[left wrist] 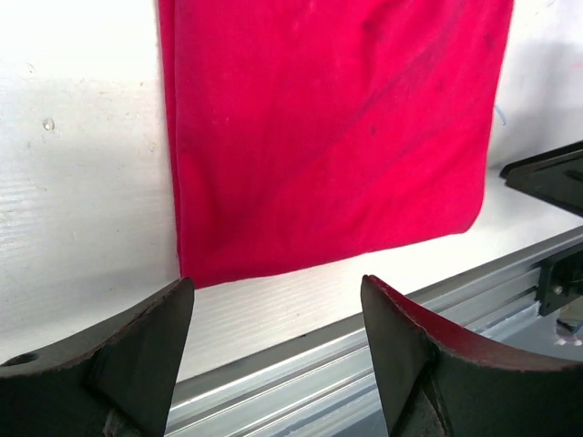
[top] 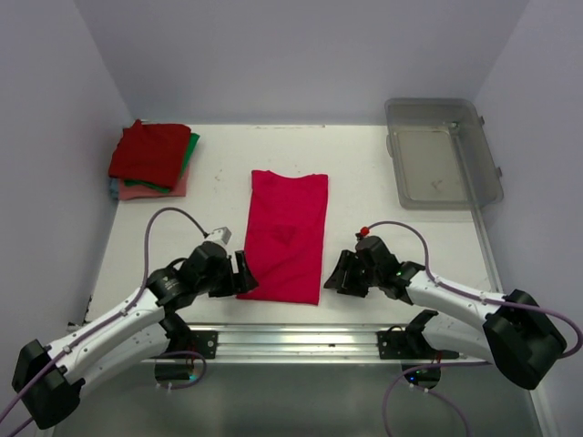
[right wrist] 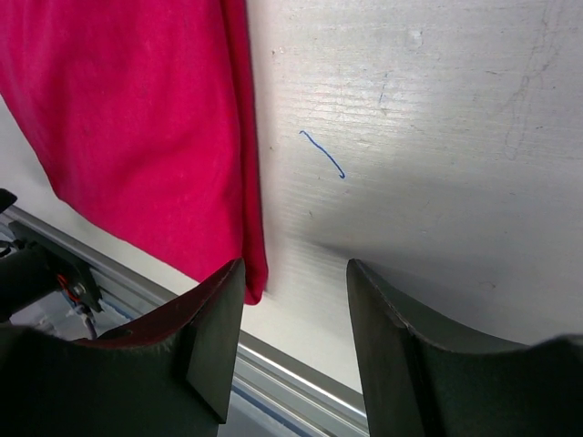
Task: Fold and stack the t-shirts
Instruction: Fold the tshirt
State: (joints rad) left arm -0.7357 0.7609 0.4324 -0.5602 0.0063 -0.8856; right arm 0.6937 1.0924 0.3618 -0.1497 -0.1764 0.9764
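A bright crimson-pink t-shirt (top: 287, 235) lies flat mid-table, folded into a long narrow strip with its hem toward the arms. My left gripper (top: 244, 275) sits low at the strip's near left corner, open and holding nothing. In the left wrist view the hem (left wrist: 328, 127) lies just beyond the left gripper (left wrist: 276, 282). On the other side, my right gripper (top: 339, 273) is open beside the near right corner. In the right wrist view, that corner of the cloth (right wrist: 137, 118) lies by the left finger of the right gripper (right wrist: 294, 264). Folded dark red (top: 148, 152), green (top: 189, 153) and salmon-pink (top: 155, 190) t-shirts are stacked at the back left.
A clear grey plastic bin (top: 442, 155) stands at the back right. An aluminium rail (top: 291, 339) runs along the table's near edge, just behind both grippers. White walls enclose the table on three sides.
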